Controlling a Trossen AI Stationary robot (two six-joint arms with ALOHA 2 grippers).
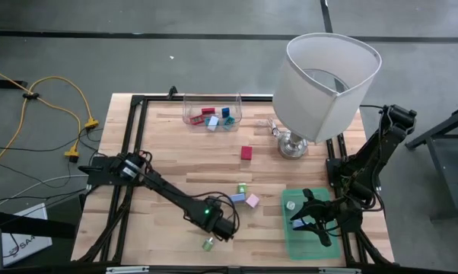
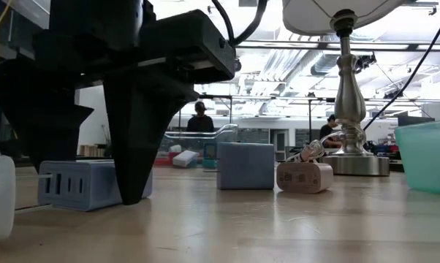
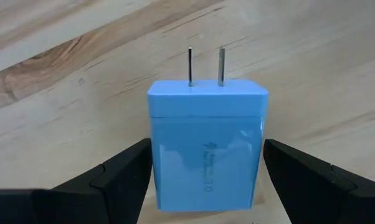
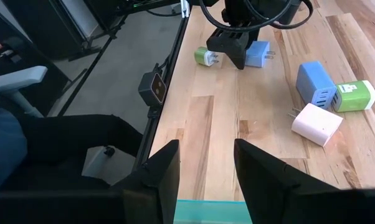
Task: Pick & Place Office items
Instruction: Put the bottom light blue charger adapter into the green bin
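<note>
Below, left tool (image 3: 206,180) wide open astride blue charger (image 3: 206,149), contact unclear; right tool (image 4: 206,163) half-open, empty.

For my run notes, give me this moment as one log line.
left gripper: open around blue charger on table | right gripper: empty over green tray

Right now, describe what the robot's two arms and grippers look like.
Both arms are dark, jointed black links. The left arm carries a small green light near its wrist; the left gripper has broad, wedge-shaped matte black fingers. The right gripper has similar blocky black fingers.
</note>
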